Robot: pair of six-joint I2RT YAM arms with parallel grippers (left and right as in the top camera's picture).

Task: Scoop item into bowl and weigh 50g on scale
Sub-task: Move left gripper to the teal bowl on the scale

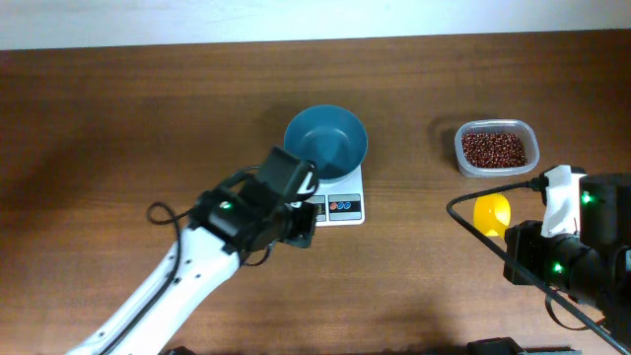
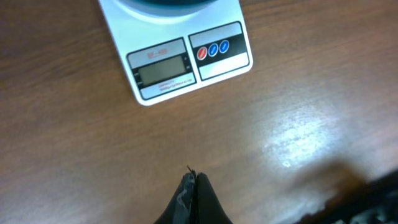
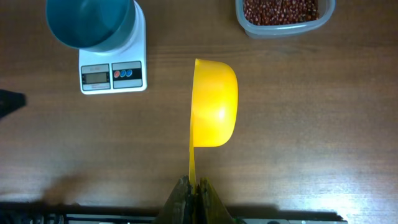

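Note:
The teal-blue bowl (image 1: 326,140) stands on the white scale (image 1: 338,204), empty; both also show in the right wrist view, bowl (image 3: 89,23) on scale (image 3: 113,73). The scale's display and buttons show in the left wrist view (image 2: 186,59). The reddish-brown beans (image 1: 493,148) lie in a clear tub at the right, also in the right wrist view (image 3: 281,9). My left gripper (image 2: 192,179) is shut and empty, just in front of the scale. My right gripper (image 3: 194,184) is shut on the handle of a yellow scoop (image 3: 214,102), held on its side above the table.
The clear plastic tub (image 1: 529,138) holds the beans at the right. The yellow scoop (image 1: 492,212) shows just below the tub in the overhead view. The left arm (image 1: 237,222) lies across the table's left front.

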